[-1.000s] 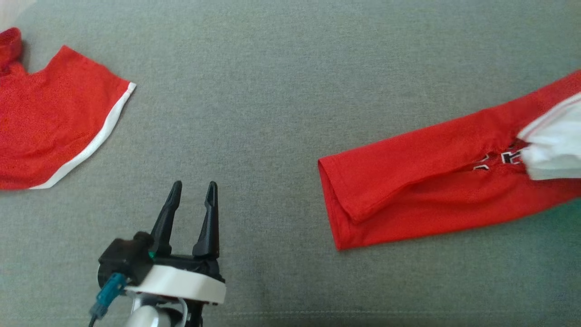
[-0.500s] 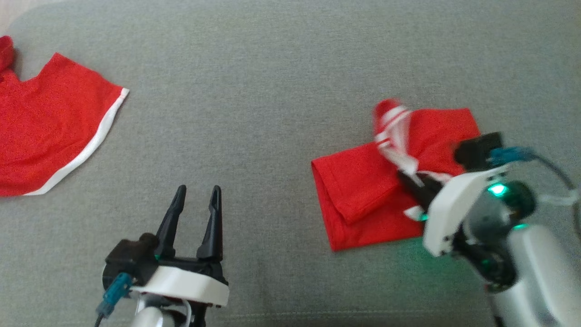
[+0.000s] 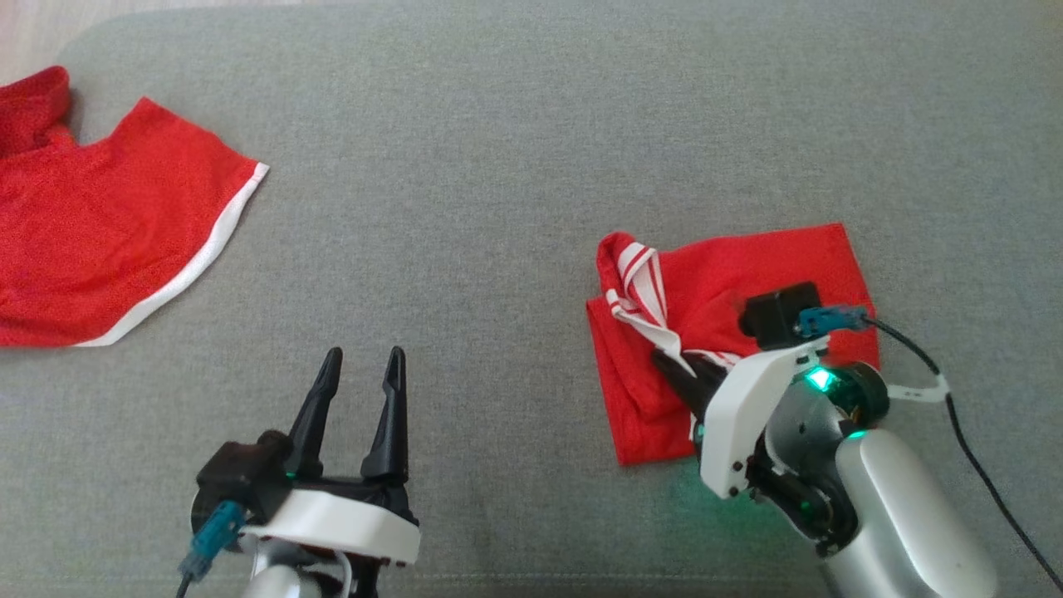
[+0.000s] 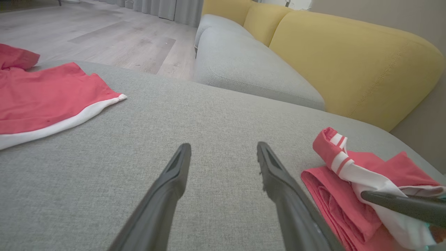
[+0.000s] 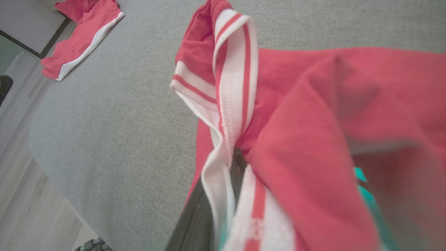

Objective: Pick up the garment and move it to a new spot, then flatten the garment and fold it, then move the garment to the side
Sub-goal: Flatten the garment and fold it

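Observation:
The garment (image 3: 747, 266), a red jersey with white-and-red striped trim, lies folded into a rough square on the grey cushion at right of centre. My right gripper (image 3: 668, 365) is shut on its striped trim (image 5: 233, 90), which stands up in a loop above the folded layers (image 5: 313, 122). My left gripper (image 3: 361, 361) hovers open over bare cushion at the lower left, well apart from the garment. In the left wrist view its open fingers (image 4: 174, 174) frame the cushion, with the garment (image 4: 334, 205) and one right finger (image 4: 400, 204) at the lower right.
A second red cloth with a white hem (image 3: 100, 241) lies flat at the cushion's left edge. The grey cushion (image 3: 465, 183) stretches between the two. A yellow sofa back (image 4: 348, 59) and wooden floor (image 4: 104, 38) lie beyond. A black cable (image 3: 980, 465) trails from my right wrist.
My right arm has swung in from the right, carrying the garment's far end over its near part, so the long strip is now a doubled square. The left gripper has stayed put.

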Available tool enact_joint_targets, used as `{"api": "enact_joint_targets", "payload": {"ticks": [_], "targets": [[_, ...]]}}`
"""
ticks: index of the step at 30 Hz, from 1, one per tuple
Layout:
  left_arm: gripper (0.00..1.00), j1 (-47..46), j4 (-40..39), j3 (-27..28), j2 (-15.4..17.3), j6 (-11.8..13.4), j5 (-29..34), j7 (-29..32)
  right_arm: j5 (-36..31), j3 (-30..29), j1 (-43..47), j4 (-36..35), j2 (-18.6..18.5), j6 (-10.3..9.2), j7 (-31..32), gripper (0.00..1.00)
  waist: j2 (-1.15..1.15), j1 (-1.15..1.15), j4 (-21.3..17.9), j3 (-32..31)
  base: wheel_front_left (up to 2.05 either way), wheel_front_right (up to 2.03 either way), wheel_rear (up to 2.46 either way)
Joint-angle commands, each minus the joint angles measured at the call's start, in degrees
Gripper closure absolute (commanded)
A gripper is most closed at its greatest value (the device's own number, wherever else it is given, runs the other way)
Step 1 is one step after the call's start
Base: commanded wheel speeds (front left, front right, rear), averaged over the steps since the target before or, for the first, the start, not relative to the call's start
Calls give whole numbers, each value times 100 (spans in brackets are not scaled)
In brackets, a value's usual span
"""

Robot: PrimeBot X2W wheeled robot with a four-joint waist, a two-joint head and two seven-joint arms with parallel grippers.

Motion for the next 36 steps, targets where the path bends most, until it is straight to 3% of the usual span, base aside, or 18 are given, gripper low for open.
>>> {"api": "enact_joint_targets", "payload": {"ticks": [1,12,13,14,15,20,24,32,36], "targets": [[0,-15,-138,133,-26,45,-59,-70,-38,191,-149,-209,30,-4,-63,100,0,0,-9,-29,0,0,0],[0,22,-85,181,-26,26,-8,-70,54,492,-46,-339,-65,-4,-94,100,0,0,-156,-75,0,0,0],[0,21,-75,187,-26,22,-4,-70,43,517,-40,-327,-60,-4,-95,93,0,0,-163,-80,0,0,0],[0,23,-64,193,-26,20,-1,-70,38,576,-36,-320,-65,-4,-81,62,0,0,-169,-86,0,0,0],[0,27,-54,199,-26,18,1,-70,53,643,-30,-327,-73,-4,-81,3,0,0,-174,-96,0,0,0],[0,77,31,259,-26,-11,19,-70,365,830,111,-570,-64,-4,-259,0,0,0,-171,-247,0,0,0],[0,107,36,391,-26,-18,58,-70,480,613,361,-1008,-50,-4,-661,0,0,0,-150,-414,0,0,0],[0,312,13,562,-26,-17,67,-70,334,-510,1116,-1845,-68,-4,-1688,0,0,0,-153,-785,0,0,0],[0,460,7,563,-26,16,17,-70,-447,-1308,1504,-1705,-283,-4,-2478,0,0,0,-140,-1014,0,0,0]]}}
